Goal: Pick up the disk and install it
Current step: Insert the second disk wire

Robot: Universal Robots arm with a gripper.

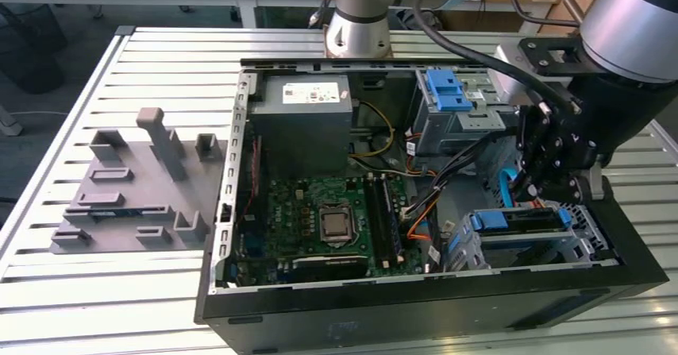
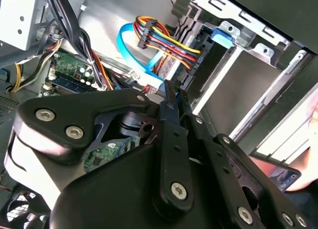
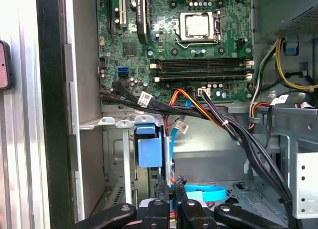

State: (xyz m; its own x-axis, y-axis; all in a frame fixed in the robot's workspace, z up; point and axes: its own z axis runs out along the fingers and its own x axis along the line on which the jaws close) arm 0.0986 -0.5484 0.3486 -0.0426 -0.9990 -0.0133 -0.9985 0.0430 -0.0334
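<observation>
The open computer case (image 1: 424,291) sits on the slatted table (image 1: 159,291). The disk (image 1: 516,221) already sits in the drive cage at about 4 o'clock in the exterior view, blue frame showing, so pick-up looks done and seating nearly done. The gripper (image 1: 551,188) hovers just above it at about 3 o'clock, fingers (image 2: 169,102) pinched together with probably something thin between them; full latching cannot be judged.

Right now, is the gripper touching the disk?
Cannot tell. In the second wrist view the gripper ends right at the cabled end of the disk, but the cables there hide any contact or gap.
</observation>
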